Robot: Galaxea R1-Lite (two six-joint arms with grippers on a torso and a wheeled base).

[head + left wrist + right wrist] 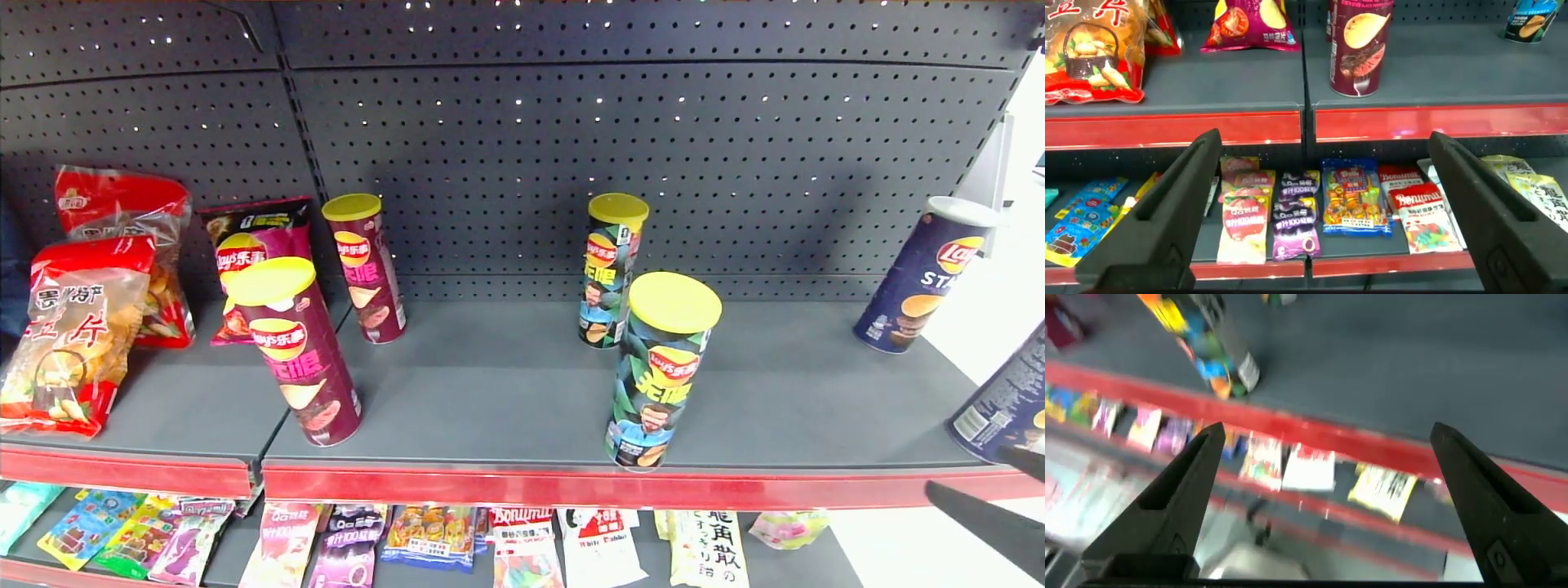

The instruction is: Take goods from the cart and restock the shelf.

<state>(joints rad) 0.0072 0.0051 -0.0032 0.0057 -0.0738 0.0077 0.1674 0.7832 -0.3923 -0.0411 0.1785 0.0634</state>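
Dark pegboard (653, 147) backs a grey shelf (506, 392) with a red front lip. Snack bags (73, 327) stand at nine o'clock, with two purple chip cans (298, 351) just beside them. Two green chip cans (661, 367) stand near centre and a blue chip can (922, 278) at three o'clock. The left gripper (1324, 136) and right gripper (1327, 429) are both spread wide and empty.

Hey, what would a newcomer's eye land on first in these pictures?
First, the maroon can with its yellow lid, standing front left on the grey shelf, and the dark patterned can, also yellow-lidded, near the red front edge. At the far left sit red snack bags.
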